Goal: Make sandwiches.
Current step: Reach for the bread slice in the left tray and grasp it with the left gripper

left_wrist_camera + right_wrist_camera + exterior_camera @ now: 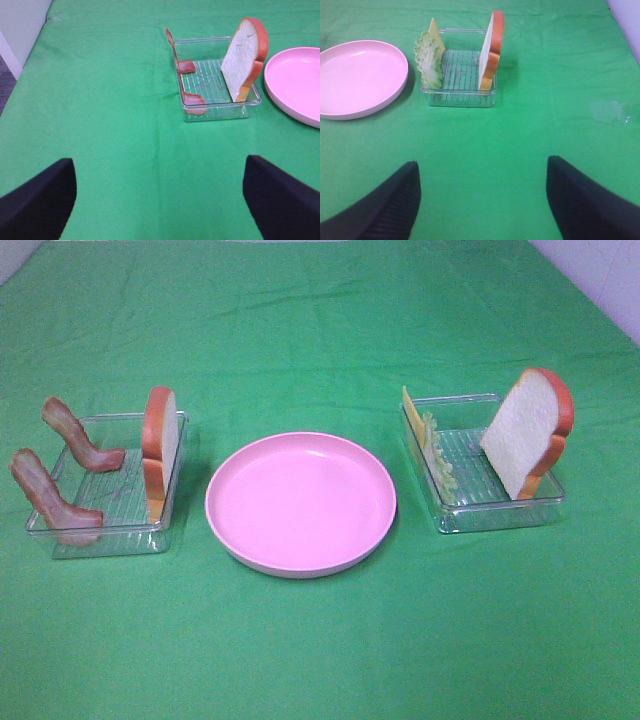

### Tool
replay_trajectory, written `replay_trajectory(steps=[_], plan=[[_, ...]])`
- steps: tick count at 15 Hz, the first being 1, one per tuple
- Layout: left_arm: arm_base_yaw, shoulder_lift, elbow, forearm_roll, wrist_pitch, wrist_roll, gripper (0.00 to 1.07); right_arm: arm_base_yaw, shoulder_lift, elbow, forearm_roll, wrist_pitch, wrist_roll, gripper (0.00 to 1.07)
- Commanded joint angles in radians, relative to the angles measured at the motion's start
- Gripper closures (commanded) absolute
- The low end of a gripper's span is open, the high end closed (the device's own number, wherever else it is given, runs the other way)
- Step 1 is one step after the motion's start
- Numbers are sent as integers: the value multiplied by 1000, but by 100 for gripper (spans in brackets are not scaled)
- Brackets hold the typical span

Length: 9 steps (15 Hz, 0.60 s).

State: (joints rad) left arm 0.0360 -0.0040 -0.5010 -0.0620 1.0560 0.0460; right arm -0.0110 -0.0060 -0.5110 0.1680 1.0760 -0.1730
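No sandwich is stacked; its parts stand in two clear trays. The left tray (60,532) holds two bacon strips (80,438) and a bread slice (160,445) on edge, which the left wrist view shows as bread slice (244,57) and bacon (192,97). The right tray (500,512) holds a cheese square (412,418), a lettuce leaf (440,462) and a leaning bread slice (528,428); the right wrist view shows lettuce (430,59), cheese (436,31) and bread (492,50). My left gripper (160,200) and right gripper (482,200) stand open over bare cloth, well short of the trays.
A round pink plate (300,502) sits between the trays, with nothing on it. Green cloth (320,660) covers the whole table. A pale floor edge (10,45) shows past the table's left side.
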Motion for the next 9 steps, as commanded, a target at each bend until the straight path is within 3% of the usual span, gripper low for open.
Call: replay_trajectory(steps=[1,9], plan=[[-5,-23,1,-2,-10,-1,21,-5,-14,4,-2,-11,-10,39],[-5,-23,1,-2,-10,-1,21,-5,-14,4,-2,-11,-10,39]])
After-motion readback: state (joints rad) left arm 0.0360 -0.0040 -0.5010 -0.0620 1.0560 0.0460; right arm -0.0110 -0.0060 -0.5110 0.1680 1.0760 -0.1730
